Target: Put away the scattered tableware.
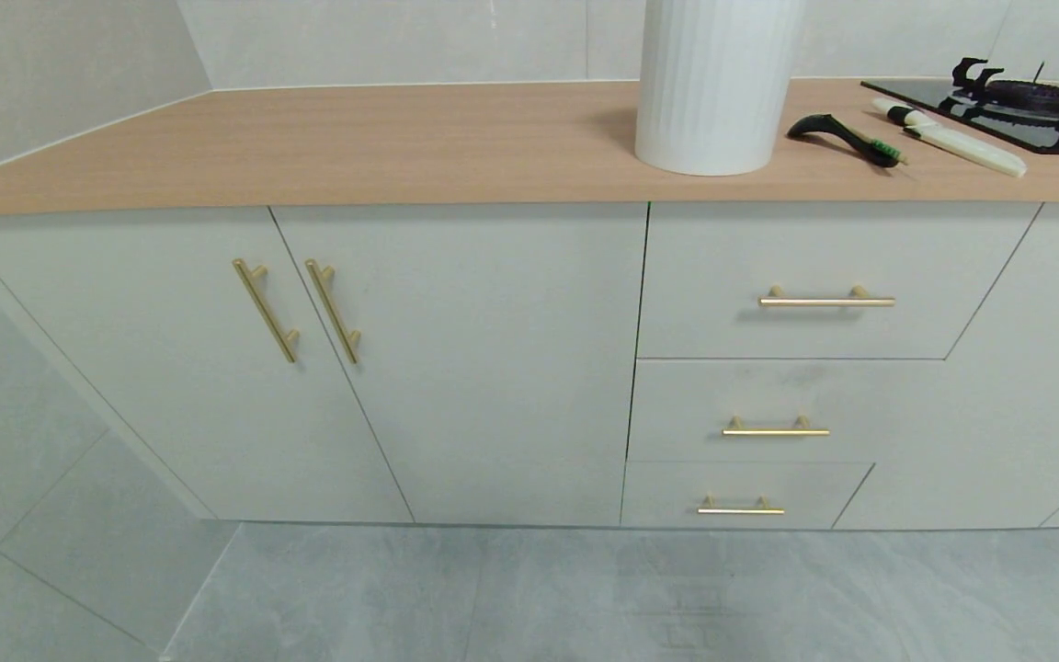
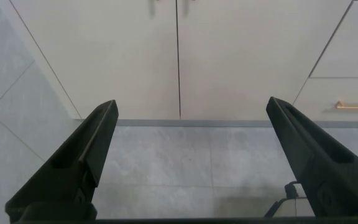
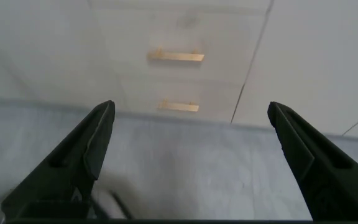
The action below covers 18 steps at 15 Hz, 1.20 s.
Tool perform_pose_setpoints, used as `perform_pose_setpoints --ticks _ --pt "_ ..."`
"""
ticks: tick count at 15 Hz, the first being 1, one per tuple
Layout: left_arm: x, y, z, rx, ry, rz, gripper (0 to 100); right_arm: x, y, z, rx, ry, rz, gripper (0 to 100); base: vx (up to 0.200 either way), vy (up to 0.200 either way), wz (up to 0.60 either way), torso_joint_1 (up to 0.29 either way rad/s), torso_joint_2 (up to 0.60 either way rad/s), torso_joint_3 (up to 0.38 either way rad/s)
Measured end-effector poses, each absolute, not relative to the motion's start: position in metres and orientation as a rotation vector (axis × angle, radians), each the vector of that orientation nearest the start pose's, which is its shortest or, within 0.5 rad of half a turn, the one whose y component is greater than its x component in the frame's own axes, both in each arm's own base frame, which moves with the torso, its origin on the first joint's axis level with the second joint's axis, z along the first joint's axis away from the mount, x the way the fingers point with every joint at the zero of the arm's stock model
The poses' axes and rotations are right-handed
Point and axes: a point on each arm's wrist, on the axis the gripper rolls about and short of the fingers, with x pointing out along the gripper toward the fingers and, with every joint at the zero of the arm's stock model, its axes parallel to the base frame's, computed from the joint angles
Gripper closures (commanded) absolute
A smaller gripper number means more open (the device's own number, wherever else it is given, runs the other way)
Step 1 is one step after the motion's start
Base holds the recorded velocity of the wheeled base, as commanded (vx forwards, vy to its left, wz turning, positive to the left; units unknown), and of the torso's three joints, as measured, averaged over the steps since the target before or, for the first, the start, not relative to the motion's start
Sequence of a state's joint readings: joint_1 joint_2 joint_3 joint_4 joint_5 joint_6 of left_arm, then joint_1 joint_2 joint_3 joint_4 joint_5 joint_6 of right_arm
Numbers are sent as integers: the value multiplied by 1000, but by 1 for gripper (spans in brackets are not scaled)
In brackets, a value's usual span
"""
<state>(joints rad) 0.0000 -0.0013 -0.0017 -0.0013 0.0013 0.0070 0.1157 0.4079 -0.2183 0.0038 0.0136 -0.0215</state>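
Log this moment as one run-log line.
left end effector open, facing cupboard doors | right end effector open, facing drawers | peeler, knife on counter | drawers shut

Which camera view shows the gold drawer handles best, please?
The head view: the top handle, middle handle and bottom handle all appear whole, stacked under the countertop. The right wrist view shows the lower two from low down; the left wrist view catches one, cut at the picture's edge.
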Motion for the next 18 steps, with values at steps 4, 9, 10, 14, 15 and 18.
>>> perform_pose_setpoints --ticks 4,9,10,14,15,18 --pt "-23 0 76 7 -4 1 0 64 10 165 -54 381 173 0 0 0 0 0 0 0" --pt "-23 0 76 7 -4 1 0 155 26 191 -61 535 182 0 0 0 0 0 0 0" --pt "-23 0 76 7 -4 1 0 174 29 191 -61 560 180 0 0 0 0 0 0 0" --pt "-23 0 76 7 -4 1 0 244 40 181 -62 569 173 0 0 0 0 0 0 0" --pt "-23 0 76 7 -4 1 0 257 42 175 -64 578 171 0 0 0 0 0 0 0" --pt "-23 0 76 7 -4 1 0 283 46 153 -70 625 164 0 0 0 0 0 0 0"
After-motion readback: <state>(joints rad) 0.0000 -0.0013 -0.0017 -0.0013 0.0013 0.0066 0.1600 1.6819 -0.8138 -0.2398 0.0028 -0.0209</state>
